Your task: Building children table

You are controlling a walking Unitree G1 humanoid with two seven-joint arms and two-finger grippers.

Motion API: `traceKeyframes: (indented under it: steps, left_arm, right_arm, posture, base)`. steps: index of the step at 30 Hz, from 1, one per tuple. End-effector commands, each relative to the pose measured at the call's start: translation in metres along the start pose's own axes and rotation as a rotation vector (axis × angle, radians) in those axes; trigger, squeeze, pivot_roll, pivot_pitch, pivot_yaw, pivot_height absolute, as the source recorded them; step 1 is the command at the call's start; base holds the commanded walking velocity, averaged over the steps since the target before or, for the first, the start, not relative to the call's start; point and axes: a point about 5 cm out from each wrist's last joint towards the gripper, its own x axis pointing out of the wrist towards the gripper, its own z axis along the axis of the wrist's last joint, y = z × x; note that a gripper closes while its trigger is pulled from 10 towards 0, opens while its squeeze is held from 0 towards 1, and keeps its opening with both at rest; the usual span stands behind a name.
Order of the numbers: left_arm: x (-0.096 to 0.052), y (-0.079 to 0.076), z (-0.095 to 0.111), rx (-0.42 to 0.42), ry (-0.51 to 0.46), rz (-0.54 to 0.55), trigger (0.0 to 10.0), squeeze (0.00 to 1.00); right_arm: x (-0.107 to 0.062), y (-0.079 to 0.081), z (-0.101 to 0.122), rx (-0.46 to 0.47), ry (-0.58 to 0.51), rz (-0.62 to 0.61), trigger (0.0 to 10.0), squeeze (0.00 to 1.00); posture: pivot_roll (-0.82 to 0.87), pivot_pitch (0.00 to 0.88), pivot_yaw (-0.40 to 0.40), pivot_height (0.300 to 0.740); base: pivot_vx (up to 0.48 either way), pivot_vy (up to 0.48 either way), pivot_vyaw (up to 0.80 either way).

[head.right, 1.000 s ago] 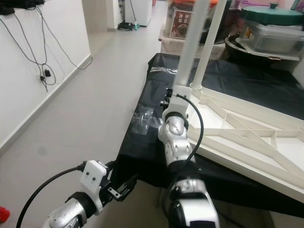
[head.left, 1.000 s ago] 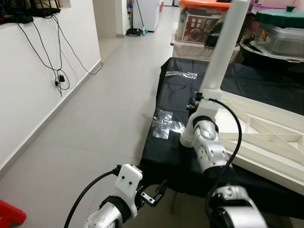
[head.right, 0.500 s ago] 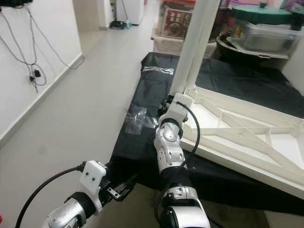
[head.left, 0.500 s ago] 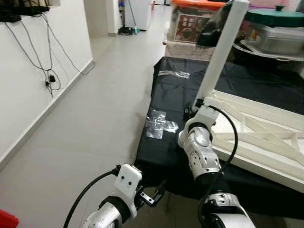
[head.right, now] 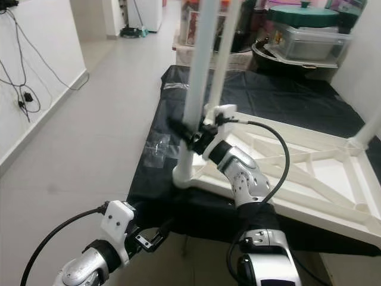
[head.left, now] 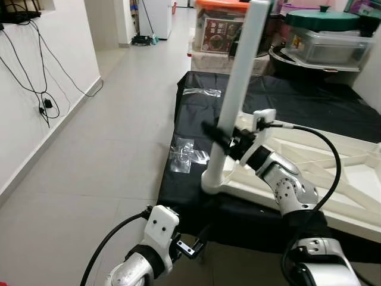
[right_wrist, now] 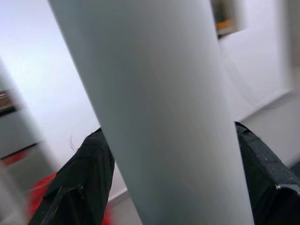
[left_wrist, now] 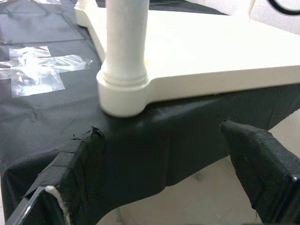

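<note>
Your right gripper [head.left: 221, 140] is clamped around the round white plastic table leg [head.left: 237, 89], one black finger [right_wrist: 96, 173] on each side of it, around the middle of the leg well above its socket. The leg stands nearly upright in the corner socket of the upturned white plastic children's table top [head.left: 333, 173], which lies ribs-up on the black cloth-covered work surface [head.left: 196, 119]. The top of the leg is cut off in the right eye view, and your right arm hides part of the table top's near edge. In the right wrist view the leg is so close that it blurs, and the background behind it is blurred but can be made out.

Your left gripper [head.left: 193, 244] hangs low in front of the surface's near edge, its two fingers [left_wrist: 77, 164] spread wide apart with nothing between them, pointing at the leg's socket. Pieces of crumpled clear plastic wrap [head.left: 189, 156] lie on the cloth beside the socket. A second white leg [head.right: 225, 42] stands behind the first, partly hidden by it.
</note>
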Motion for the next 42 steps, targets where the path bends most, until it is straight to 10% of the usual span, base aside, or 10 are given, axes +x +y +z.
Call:
traceKeyframes:
  steps: [1,7,8,11,12,18,22,25,32,42]
  left_arm:
    - [0.000,0.000,-0.004,-0.008,0.014,-0.007,10.0,0.00]
    - [-0.001,0.000,-0.004,-0.007,0.015,-0.003,10.0,0.00]
    - [-0.001,0.000,-0.004,-0.008,0.014,0.000,10.0,0.00]
    - [-0.002,-0.001,-0.004,-0.009,0.013,0.003,10.0,0.00]
    - [-0.002,-0.001,-0.003,-0.009,0.013,0.003,10.0,0.00]
    - [-0.002,-0.001,-0.004,-0.011,0.016,0.001,10.0,0.00]
    - [-0.002,0.000,-0.005,-0.012,0.019,-0.002,10.0,0.00]
    - [-0.002,0.000,-0.005,-0.013,0.020,-0.002,10.0,0.00]
    - [-0.002,0.001,-0.005,-0.011,0.022,-0.007,10.0,0.00]
    - [-0.001,0.001,-0.005,-0.010,0.020,-0.004,10.0,0.00]
  right_arm:
    - [0.013,0.008,-0.014,0.040,0.064,0.124,10.0,0.00]
    - [0.031,0.014,-0.020,0.046,0.180,0.335,10.0,0.00]
    - [0.031,0.015,-0.020,0.035,0.212,0.371,2.0,0.00]
    - [0.030,0.016,-0.020,0.029,0.243,0.405,2.0,0.00]
    - [0.029,0.016,-0.021,0.005,0.260,0.402,0.0,0.00]
    - [0.031,0.009,-0.019,-0.031,0.176,0.271,0.0,0.00]
    - [0.035,-0.020,-0.019,-0.105,0.072,-0.318,0.0,0.00]
    - [0.033,-0.025,-0.019,-0.143,0.069,-0.424,0.0,0.00]
    - [-0.037,-0.051,-0.011,-0.176,-0.092,-1.457,0.0,0.00]
    - [-0.032,-0.034,-0.029,-0.102,-0.156,-1.588,0.0,0.00]
  posture:
    - [0.12,0.065,-0.068,0.740]
    - [0.14,0.068,-0.075,0.740]
    - [0.15,0.071,-0.078,0.740]
    - [0.15,0.071,-0.078,0.740]
    - [0.15,0.073,-0.077,0.740]
    - [0.14,0.075,-0.068,0.740]
    - [0.14,0.076,-0.063,0.740]
    - [0.14,0.076,-0.063,0.740]
    - [0.14,0.074,-0.056,0.740]
    - [0.14,0.075,-0.059,0.740]
  base:
    - [0.000,0.000,0.00]
    - [0.000,0.000,0.00]
    - [0.000,0.000,0.00]
    - [0.000,0.000,0.00]
    - [0.000,0.000,0.00]
    - [0.000,0.000,0.00]
    - [0.000,0.000,0.00]
    - [0.000,0.000,0.00]
    - [0.000,0.000,0.00]
    - [0.000,0.000,0.00]
